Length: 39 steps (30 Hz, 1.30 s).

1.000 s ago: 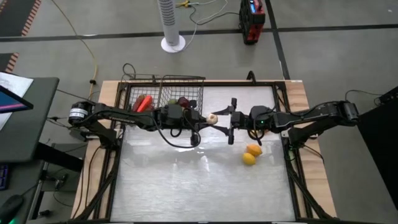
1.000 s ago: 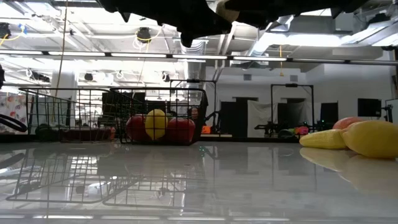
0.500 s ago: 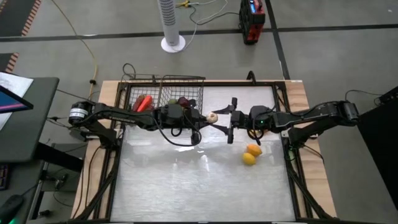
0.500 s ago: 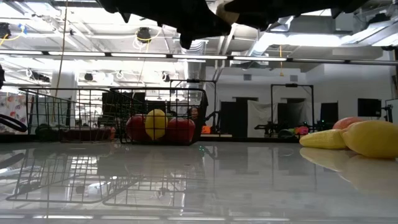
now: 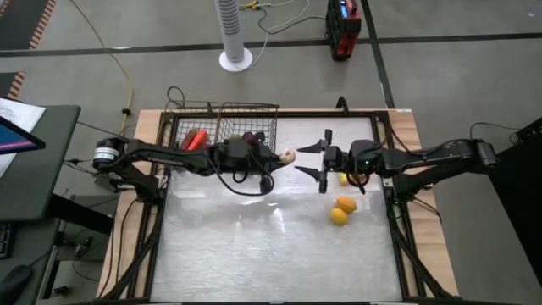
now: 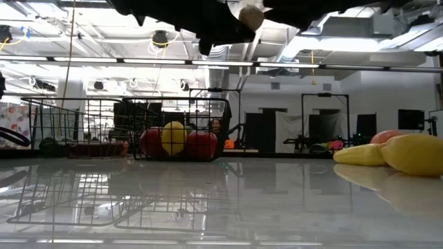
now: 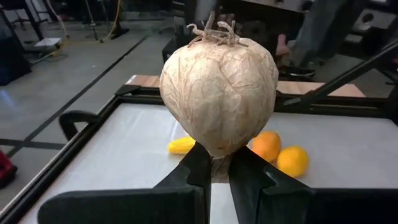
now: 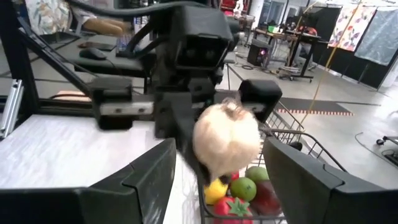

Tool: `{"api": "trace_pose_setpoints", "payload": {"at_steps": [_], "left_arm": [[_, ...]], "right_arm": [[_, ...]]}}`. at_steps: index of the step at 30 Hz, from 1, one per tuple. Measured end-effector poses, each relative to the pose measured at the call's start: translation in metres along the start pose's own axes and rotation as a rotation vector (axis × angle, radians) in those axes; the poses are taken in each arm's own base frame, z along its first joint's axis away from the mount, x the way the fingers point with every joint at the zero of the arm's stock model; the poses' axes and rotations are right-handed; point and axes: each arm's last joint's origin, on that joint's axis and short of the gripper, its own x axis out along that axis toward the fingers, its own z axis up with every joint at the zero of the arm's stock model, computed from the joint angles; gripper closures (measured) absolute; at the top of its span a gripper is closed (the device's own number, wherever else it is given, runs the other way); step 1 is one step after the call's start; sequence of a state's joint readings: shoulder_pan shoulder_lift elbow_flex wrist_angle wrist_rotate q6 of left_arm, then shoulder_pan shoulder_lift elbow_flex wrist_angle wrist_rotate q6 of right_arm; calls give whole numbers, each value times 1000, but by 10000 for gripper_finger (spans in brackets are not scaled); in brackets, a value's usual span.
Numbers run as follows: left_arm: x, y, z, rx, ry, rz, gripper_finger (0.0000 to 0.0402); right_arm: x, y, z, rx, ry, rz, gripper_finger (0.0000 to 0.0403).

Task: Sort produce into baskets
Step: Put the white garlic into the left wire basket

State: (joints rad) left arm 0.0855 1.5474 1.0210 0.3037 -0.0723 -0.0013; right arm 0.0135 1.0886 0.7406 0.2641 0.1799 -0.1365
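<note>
Mid-handover above the table: the left gripper (image 5: pixel 280 156) pinches a pale papery garlic bulb (image 5: pixel 288 155) beside the deep black wire basket (image 5: pixel 246 127); the right gripper (image 5: pixel 315 158) hangs released nearby; next, probably carrying it over the basket

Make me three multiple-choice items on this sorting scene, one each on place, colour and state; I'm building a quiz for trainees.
1. Where is the garlic bulb?
A. In a basket
B. In the left gripper, above the table
C. On the table

2. What colour is the garlic bulb?
A. Pale beige
B. Dark green
C. Red

3. How is the right gripper?
A. Shut on an orange
B. Open, empty, facing the garlic bulb
C. Shut on the garlic bulb

Key: B, the left wrist view shows its fingers pinching the base; A, the papery skin is pale; B, the high view shows its fingers spread apart.
</note>
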Motion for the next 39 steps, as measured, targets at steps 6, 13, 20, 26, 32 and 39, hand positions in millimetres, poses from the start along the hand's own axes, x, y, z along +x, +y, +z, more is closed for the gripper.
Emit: {"api": "trace_pose_setpoints", "payload": {"at_steps": [6, 13, 20, 26, 32, 39], "left_arm": [[-15, 8, 6, 3, 55, 25, 380], [-62, 21, 16, 12, 212, 191, 376], [-106, 32, 11, -10, 403, 410, 375], [-133, 39, -5, -11, 533, 604, 375], [-151, 50, -31, -81, 562, 760, 374], [-166, 65, -53, -146, 604, 862, 374]], "right_arm": [[-11, -2, -2, -5, 73, 4, 131], [-12, -3, -22, -4, 246, -59, 131], [-11, -4, -43, 26, 244, -84, 131], [-12, -3, -52, 48, 231, -87, 131], [-12, -1, -50, 57, 220, -80, 131], [-12, -1, -50, 60, 214, -80, 131]]}}
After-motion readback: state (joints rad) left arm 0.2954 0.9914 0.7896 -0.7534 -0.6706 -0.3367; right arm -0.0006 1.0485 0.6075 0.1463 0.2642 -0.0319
